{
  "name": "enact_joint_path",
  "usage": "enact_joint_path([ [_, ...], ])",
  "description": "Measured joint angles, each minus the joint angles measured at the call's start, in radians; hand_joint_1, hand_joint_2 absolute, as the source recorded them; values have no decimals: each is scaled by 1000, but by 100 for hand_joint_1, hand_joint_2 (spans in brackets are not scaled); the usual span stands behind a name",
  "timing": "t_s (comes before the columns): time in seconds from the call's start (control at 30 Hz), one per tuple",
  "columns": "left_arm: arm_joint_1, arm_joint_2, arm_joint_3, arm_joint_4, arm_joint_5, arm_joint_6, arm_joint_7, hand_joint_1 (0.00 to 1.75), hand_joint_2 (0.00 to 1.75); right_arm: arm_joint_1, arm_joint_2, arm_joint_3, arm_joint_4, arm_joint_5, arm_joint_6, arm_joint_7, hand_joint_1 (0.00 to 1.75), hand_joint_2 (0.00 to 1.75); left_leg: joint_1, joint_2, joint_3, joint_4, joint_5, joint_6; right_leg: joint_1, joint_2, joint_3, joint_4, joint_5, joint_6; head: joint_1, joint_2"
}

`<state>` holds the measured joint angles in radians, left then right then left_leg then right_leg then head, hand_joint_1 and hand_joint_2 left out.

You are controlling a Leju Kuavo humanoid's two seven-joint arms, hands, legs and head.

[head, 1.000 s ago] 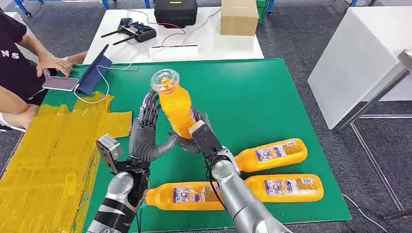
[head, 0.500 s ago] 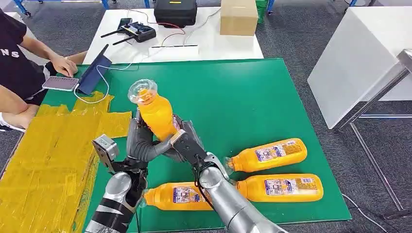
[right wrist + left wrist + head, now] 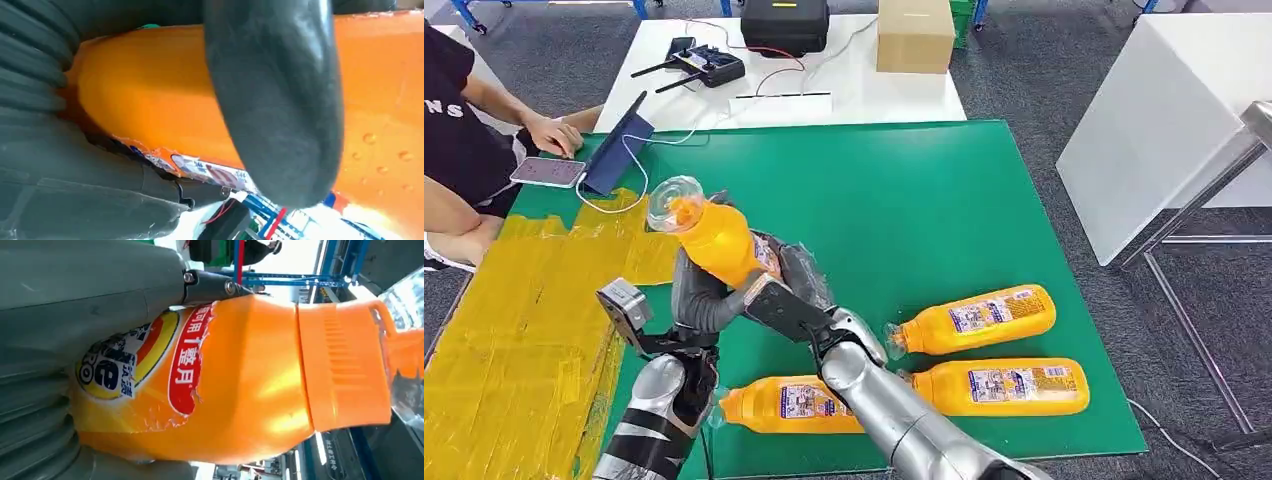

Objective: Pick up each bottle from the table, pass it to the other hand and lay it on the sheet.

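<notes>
From the head view both hands, the left hand (image 3: 702, 290) and right hand (image 3: 776, 290), are gripping the orange bottle (image 3: 719, 240) above the green table's (image 3: 944, 200) left edge, its cap leaning toward the yellow sheet (image 3: 514, 320), while each wrist view is showing fingers (image 3: 280, 100) wrapping its body (image 3: 240, 385).

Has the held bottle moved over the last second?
Yes. The held bottle, gripped by both the left hand and right hand, has shifted left toward the yellow sheet, judged against the green mat.
</notes>
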<state>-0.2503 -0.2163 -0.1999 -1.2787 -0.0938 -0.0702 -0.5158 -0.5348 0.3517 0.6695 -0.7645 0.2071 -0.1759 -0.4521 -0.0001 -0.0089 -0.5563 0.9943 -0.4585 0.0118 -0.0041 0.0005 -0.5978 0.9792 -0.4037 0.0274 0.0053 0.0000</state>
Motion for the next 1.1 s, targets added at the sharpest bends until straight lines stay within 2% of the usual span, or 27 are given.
enact_joint_path([
  [0.93, -4, 2, 12, 13, 14, -12, 1, 175, 175, -9, 0, 13, 33, -1, 0, -3, 175, 175, 0, 0, 0, 0, 0, 0, 0, 0, 0, 0, 0, 0, 0, 0],
  [0.97, -4, 2, 12, 14, 15, -12, 1, 175, 175, -9, 0, 13, 34, -3, 0, -3, 0, 175, 0, 0, 0, 0, 0, 0, 0, 0, 0, 0, 0, 0, 0, 0],
  [1.1, -6, 3, 13, 13, -15, 32, -2, 175, 175, -4, 0, 13, 36, -3, -11, -26, 0, 175, 0, 0, 0, 0, 0, 0, 0, 0, 0, 0, 0, 0, 0, 0],
])
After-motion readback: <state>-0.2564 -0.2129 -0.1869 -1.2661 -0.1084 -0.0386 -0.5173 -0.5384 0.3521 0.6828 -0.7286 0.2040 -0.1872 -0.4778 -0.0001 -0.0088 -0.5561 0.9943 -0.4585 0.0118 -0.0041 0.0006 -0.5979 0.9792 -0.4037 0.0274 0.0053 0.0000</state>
